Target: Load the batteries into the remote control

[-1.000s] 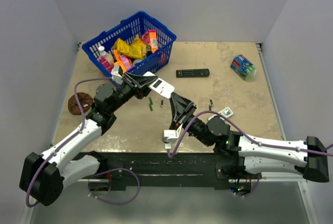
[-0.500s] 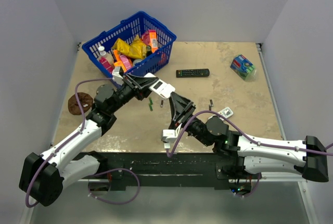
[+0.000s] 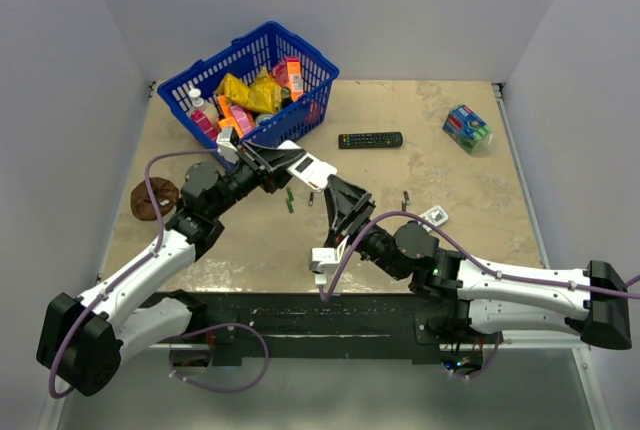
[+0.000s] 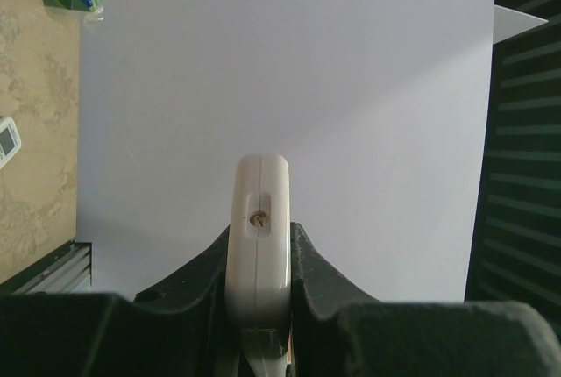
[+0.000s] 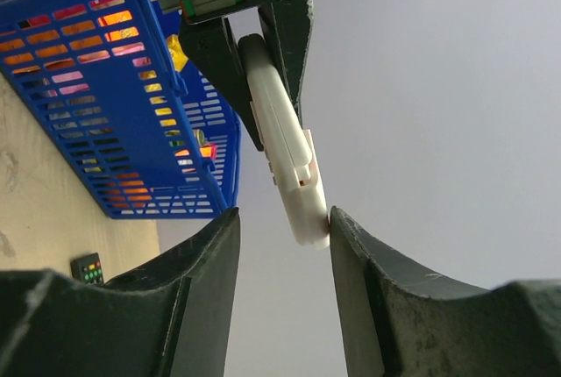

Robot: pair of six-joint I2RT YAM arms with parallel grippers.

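The left claw (image 3: 272,163) pinches the remote control (image 3: 308,167) tight in the air. The right claw (image 5: 282,217), spread around its end, should push gently; the lid (image 5: 296,156) looks shut, I think.

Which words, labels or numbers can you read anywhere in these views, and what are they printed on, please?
None can be read.
Green-blue box: print too small.
Packets in the blue basket: blurred.
Black remote: button marks too small.
White remote: no text visible.
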